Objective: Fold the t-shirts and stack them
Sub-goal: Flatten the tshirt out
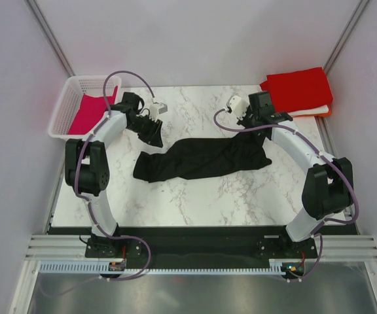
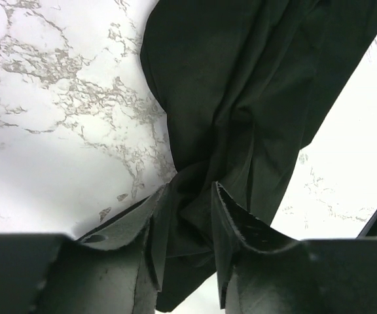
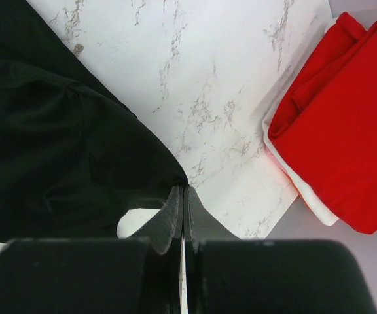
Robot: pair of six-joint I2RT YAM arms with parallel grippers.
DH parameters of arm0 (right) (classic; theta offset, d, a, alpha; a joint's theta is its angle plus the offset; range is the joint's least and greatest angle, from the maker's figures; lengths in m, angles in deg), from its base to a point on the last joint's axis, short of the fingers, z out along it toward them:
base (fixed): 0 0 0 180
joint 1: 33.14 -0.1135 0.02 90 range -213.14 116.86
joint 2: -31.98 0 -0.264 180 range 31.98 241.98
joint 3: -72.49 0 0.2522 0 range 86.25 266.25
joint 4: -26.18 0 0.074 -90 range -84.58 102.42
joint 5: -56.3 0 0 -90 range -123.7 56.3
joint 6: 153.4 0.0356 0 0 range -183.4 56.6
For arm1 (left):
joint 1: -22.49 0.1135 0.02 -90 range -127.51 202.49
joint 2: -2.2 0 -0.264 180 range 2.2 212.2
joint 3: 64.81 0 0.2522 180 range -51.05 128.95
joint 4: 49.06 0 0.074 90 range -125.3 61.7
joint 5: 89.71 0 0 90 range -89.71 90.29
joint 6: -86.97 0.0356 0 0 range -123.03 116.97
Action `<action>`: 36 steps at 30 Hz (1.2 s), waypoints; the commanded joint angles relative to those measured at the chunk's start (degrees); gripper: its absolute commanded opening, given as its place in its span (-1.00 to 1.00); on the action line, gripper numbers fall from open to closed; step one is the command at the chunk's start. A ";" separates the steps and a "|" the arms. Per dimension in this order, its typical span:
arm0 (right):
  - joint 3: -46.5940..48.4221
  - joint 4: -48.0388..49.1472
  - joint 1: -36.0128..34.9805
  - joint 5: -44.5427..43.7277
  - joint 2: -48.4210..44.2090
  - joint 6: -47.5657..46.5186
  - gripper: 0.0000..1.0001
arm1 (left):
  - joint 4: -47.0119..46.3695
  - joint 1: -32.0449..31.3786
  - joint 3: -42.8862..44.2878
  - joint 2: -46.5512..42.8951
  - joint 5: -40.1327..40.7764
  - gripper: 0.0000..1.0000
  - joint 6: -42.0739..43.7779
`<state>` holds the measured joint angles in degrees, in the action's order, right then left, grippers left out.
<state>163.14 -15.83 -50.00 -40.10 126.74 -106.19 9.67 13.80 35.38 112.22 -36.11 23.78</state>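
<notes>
A black t-shirt (image 1: 201,159) lies bunched in a long strip across the middle of the table. My left gripper (image 1: 154,134) is partly open over a gathered fold at its left upper part; the cloth fills the space between the fingers in the left wrist view (image 2: 190,196). My right gripper (image 1: 260,133) is shut on the shirt's right upper edge, jaws nearly together on a thin bit of cloth (image 3: 183,190). A folded red t-shirt (image 1: 298,90) lies on a white one (image 3: 296,186) at the back right corner, with an orange edge under them. A magenta t-shirt (image 1: 87,114) lies in the basket.
A white plastic lattice basket (image 1: 62,111) stands at the back left corner. The marble table (image 1: 195,196) ends at a dark strip near the arm bases. Grey walls and metal posts close in the sides and back.
</notes>
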 commanded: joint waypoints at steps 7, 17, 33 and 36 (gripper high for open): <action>0.37 0.48 0.08 -0.46 -1.33 0.77 -1.00 | 7.93 0.60 5.67 4.50 2.30 -0.06 3.77; -0.24 0.48 0.08 -0.81 -1.68 0.60 -1.00 | 11.54 0.51 5.33 6.09 2.65 -0.19 6.15; -1.82 1.09 0.08 -0.64 -1.95 0.60 -1.00 | 12.68 0.25 2.87 -0.42 1.69 -0.20 3.78; -1.56 1.18 0.16 -0.38 -1.77 0.60 -1.00 | 12.69 0.08 1.99 -0.77 1.42 -0.20 3.52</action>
<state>161.61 -15.74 -50.00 -40.20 126.65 -106.15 21.45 14.11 38.51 113.95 -33.71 27.45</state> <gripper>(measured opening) 0.007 0.401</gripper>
